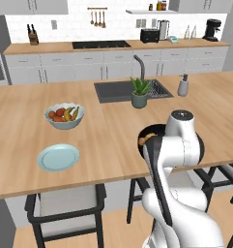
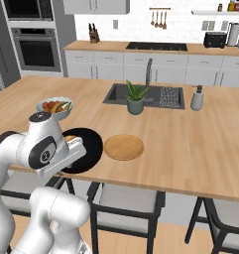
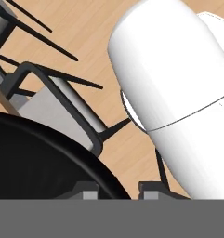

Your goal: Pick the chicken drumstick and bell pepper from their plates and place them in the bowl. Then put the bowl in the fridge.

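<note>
We find no legible text, label, brand, number or sign in any of the three views. The appliances along the back counter (image 1: 113, 47) are too small and blurred for us to read any marking.

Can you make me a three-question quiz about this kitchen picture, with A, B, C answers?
1. Where is the black bowl?
A. in the sink
B. in the robot's gripper
C. on a chair

2. How many empty plates lie on the counter?
A. one
B. two
C. four

3. What is on the wooden plate?
A. nothing
B. a banana
C. a cup

Answers: 1 B, the bowl is held up over the counter's near edge. 2 B, the wooden plate and the pale blue plate. 3 A, its top is bare.
</note>
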Controlling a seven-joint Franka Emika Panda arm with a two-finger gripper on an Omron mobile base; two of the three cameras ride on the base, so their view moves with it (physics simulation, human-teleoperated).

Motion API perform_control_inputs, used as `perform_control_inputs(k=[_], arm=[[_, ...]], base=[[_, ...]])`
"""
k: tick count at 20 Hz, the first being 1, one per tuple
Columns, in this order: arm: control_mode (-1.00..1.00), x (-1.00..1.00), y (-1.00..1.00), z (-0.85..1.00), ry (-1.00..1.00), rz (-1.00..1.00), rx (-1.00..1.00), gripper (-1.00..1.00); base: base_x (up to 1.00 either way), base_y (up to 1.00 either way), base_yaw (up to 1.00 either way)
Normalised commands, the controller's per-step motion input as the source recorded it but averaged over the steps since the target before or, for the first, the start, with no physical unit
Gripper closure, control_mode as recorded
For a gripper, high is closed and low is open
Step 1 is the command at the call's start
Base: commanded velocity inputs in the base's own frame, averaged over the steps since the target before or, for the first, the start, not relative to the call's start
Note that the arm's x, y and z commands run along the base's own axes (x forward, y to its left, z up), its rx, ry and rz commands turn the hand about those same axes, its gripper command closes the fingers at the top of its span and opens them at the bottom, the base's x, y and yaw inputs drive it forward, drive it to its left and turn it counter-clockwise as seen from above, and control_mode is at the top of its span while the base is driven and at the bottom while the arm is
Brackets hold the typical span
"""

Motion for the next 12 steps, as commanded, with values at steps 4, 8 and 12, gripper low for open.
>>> perform_control_inputs(k=[4,8,12], arm=[[-1.00,0.00,0.00,0.00,0.00,0.00,0.00,1.00],[1.00,-0.03,0.00,0.00,0.00,0.00,0.00,1.00],[1.00,0.00,0.00,0.00,0.00,0.00,0.00,1.00]], base=[[0.00,0.00,0.00],[-0.33,0.00,0.00],[-0.96,0.00,0.00]])
